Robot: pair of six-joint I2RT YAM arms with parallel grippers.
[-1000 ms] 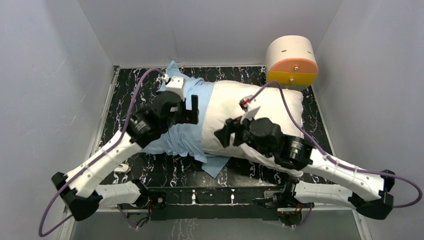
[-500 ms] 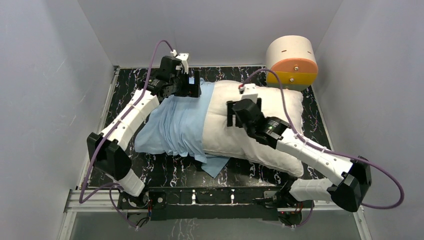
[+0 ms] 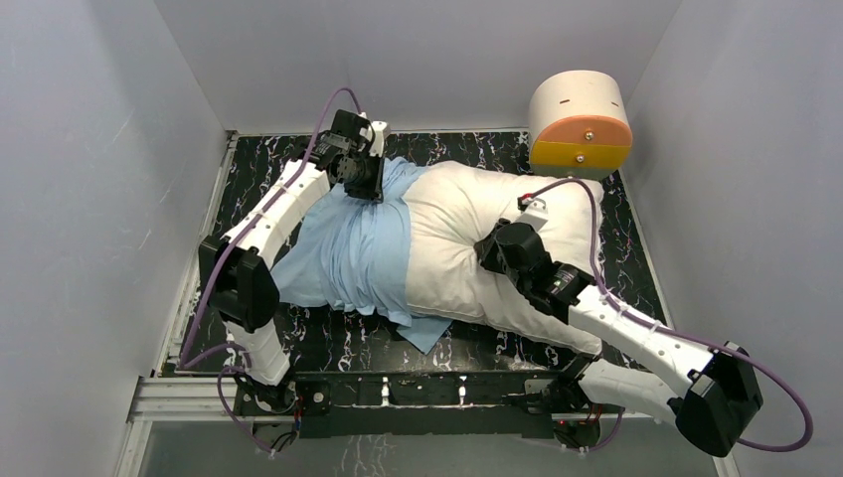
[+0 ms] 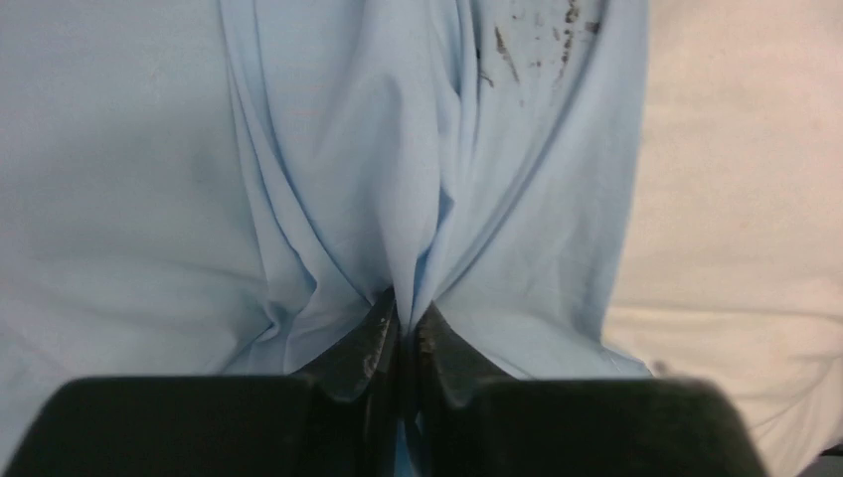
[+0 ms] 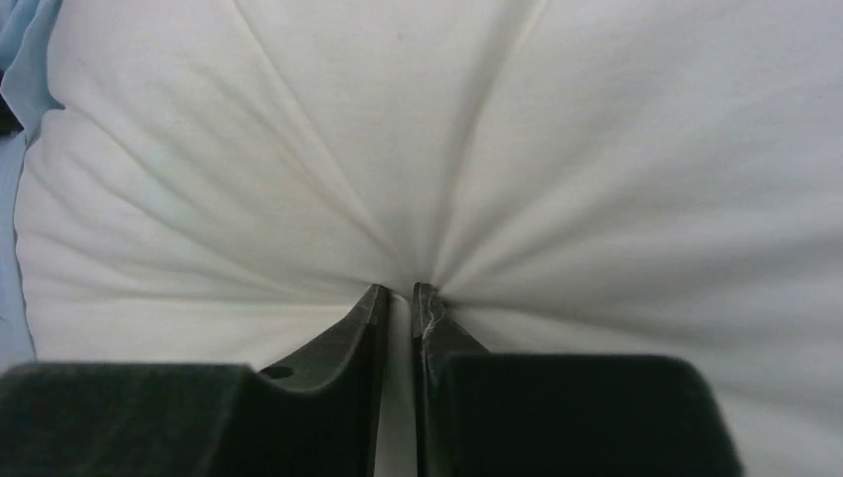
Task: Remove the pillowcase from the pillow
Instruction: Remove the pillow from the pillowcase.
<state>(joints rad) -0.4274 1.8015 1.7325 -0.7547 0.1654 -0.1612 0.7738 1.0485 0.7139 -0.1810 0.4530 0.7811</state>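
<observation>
The white pillow (image 3: 502, 238) lies across the black marbled table (image 3: 328, 343), its left part still inside the light blue pillowcase (image 3: 348, 253). My left gripper (image 3: 366, 184) is at the pillowcase's far edge, shut on a pinched fold of blue cloth (image 4: 403, 224); creases fan out from the left gripper (image 4: 406, 316). My right gripper (image 3: 489, 250) presses into the bare pillow's middle, shut on a pinch of white pillow fabric (image 5: 418, 179), with folds radiating from the right gripper (image 5: 400, 293).
A round cream-and-orange drum (image 3: 581, 124) stands at the back right, touching the pillow's far corner. Grey walls close in on the left, right and back. A blue pillowcase corner (image 3: 427, 331) sticks out at the pillow's near edge.
The left arm reached to the pillowcase's far edge and shut on the cloth. The right gripper moved right onto the bare pillow and closed on its fabric, bunching it.
</observation>
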